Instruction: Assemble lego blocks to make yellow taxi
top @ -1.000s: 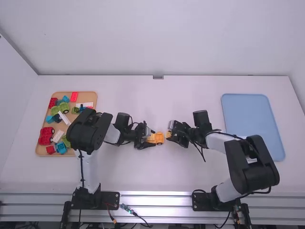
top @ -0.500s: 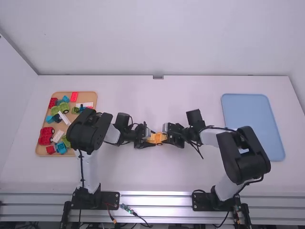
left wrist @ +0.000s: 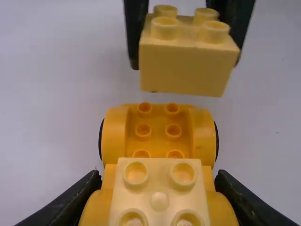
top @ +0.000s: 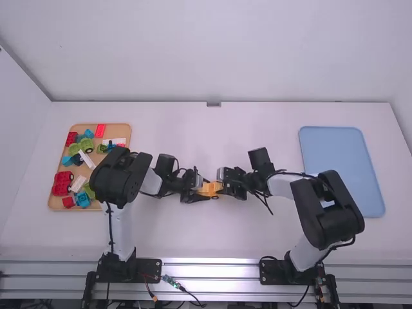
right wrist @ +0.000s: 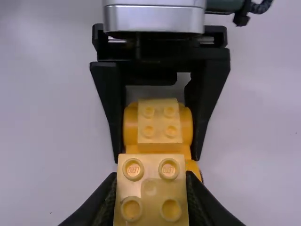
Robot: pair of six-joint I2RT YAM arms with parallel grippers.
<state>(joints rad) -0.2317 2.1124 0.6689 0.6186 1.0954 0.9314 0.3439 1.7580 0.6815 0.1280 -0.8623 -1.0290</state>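
Note:
My left gripper (top: 203, 187), left of the table's middle, is shut on an orange wheeled car base (top: 213, 190); in the left wrist view this gripper (left wrist: 158, 184) grips the base (left wrist: 158, 129) by its sides. A pale yellow block (left wrist: 159, 197) sits on the base's near end, while studs show bare at its far end. My right gripper (top: 224, 182) faces it from the right. In the right wrist view the right gripper (right wrist: 150, 178) is shut on a second pale yellow block (right wrist: 151, 190), which hangs studs up, over or beside the bare studs; contact cannot be told.
A wooden tray (top: 56, 201) with several coloured blocks and wheeled bases lies at the left, partly behind the left arm. At the right lies a blue tray (top: 341, 164), behind and beyond the right arm.
The right gripper has moved left with its yellow block, closing the distance to the orange base. My left gripper has kept its place with the base.

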